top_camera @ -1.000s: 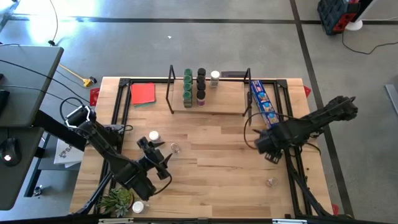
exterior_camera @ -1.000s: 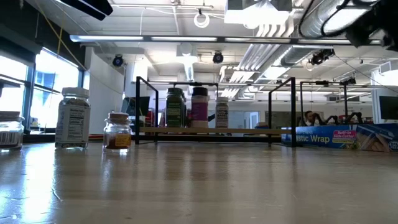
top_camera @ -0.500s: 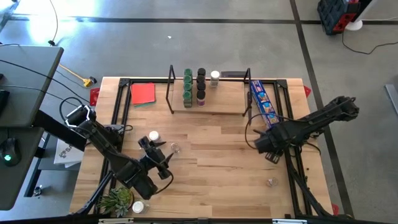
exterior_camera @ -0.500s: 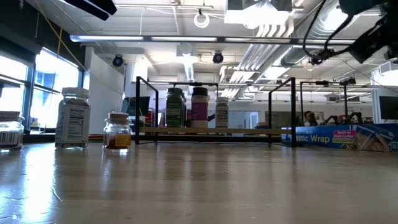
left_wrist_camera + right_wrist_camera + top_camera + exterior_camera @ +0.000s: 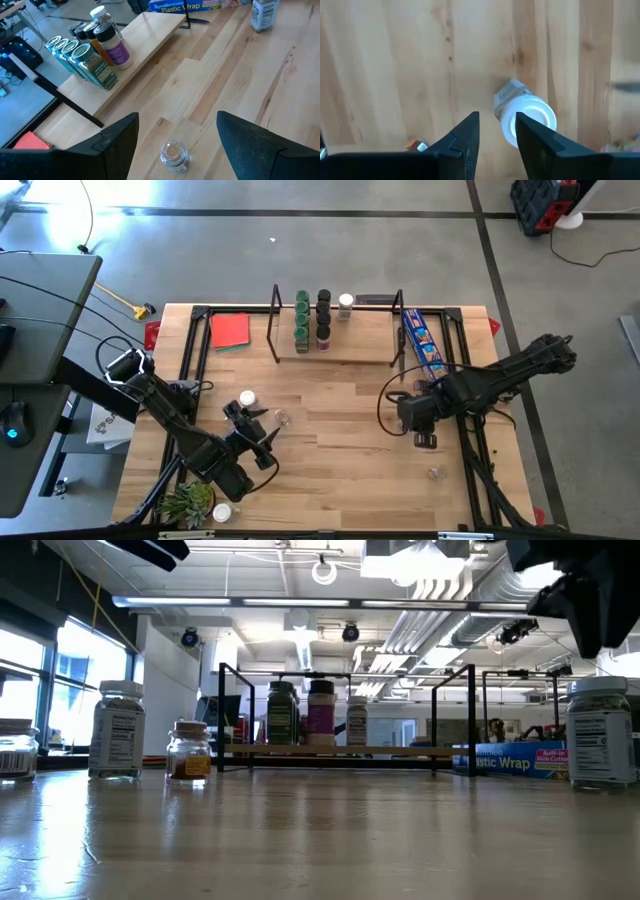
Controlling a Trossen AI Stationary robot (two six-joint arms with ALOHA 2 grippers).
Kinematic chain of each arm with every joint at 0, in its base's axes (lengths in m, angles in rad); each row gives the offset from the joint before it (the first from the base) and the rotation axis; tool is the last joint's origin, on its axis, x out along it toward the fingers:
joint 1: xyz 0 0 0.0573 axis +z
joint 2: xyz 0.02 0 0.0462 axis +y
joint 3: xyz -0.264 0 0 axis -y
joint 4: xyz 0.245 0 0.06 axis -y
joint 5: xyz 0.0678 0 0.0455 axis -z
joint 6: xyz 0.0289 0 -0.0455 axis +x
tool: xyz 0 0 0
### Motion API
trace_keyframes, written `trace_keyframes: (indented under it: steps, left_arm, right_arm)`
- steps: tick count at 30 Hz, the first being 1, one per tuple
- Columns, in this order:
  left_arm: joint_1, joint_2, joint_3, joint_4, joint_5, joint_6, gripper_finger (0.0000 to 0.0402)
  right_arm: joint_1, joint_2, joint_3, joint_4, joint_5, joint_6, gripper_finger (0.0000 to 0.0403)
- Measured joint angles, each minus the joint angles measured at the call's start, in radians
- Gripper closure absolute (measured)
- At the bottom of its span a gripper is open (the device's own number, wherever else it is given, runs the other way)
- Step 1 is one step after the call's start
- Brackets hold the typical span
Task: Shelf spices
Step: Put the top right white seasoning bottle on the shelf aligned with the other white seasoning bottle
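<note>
The shelf [image 5: 335, 340] stands at the far edge of the wooden worktop [image 5: 340, 470], a light board between black upright frames; on it nine spice jars stand upright in three short rows: four green-lidded jars [image 5: 301, 315], four black-lidded jars [image 5: 323, 317] just beside them, and one white-lidded jar [image 5: 345, 303] at the back; in the left wrist view the same group shows, the green-lidded jars [image 5: 80, 57] at the shelf's end next to a black-lidded jar with a purple label [image 5: 112, 45].

The left tool [image 5: 262, 432] hangs over the near-left part of the worktop with its fingers [image 5: 117, 145] spread wide and nothing between them; a small clear-lidded jar [image 5: 174, 152] stands below the gap, apart from both fingers; in the high view this jar [image 5: 282, 418] stands just beside a white-lidded jar [image 5: 246, 399].

The right tool [image 5: 421, 440] hovers above the right half of the worktop; its fingers [image 5: 465, 142] stand a narrow gap apart and pinch nothing; a white-lidded jar [image 5: 525, 117] stands on the worktop below, off to one side of the gap; another small jar [image 5: 435, 472] stands nearer the front edge.

A blue plastic-wrap box [image 5: 422, 345] lies beside the shelf's right end; a red flat square [image 5: 230, 330] lies at its left; a small green plant [image 5: 188, 502] and one more white-lidded jar [image 5: 221, 513] sit at the front-left corner.
</note>
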Motion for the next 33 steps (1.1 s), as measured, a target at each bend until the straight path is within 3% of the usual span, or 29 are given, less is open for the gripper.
trace_keyframes:
  steps: [3, 7, 10, 13, 18, 27, 30, 33]
  left_arm:
    - [0.000, 0.000, 0.000, 0.005, 0.002, 0.000, 0.0140]
    - [0.000, 0.000, 0.000, 0.017, 0.003, 0.000, 0.0140]
    - [0.000, 0.000, 0.000, 0.021, 0.002, 0.001, 0.0140]
    - [0.000, 0.000, 0.000, 0.021, 0.002, 0.001, 0.0140]
    - [0.000, 0.000, 0.000, 0.021, 0.003, 0.026, 0.0140]
    - [0.002, 0.000, 0.000, 0.024, 0.000, 0.020, 0.0140]
    - [0.002, 0.000, 0.000, 0.026, 0.000, 0.019, 0.0140]
    - [0.002, 0.000, 0.000, 0.029, -0.001, 0.019, 0.0140]
  right_arm:
    - [0.005, 0.000, 0.007, -0.041, -0.030, 0.052, 0.0286]
    - [0.007, -0.001, -0.047, -0.042, -0.215, 0.097, 0.0288]
    - [0.019, 0.000, -0.118, 0.028, -0.227, 0.111, 0.0297]
    - [0.015, 0.000, -0.172, 0.027, -0.136, 0.140, 0.0309]
    - [-0.020, 0.000, -0.207, 0.001, 0.119, 0.218, 0.0324]
    - [-0.075, 0.001, -0.156, -0.174, 0.363, 0.311, 0.0325]
    - [-0.075, 0.000, -0.128, -0.176, 0.364, 0.324, 0.0325]
    - [-0.090, 0.000, -0.112, -0.157, 0.276, 0.326, 0.0325]
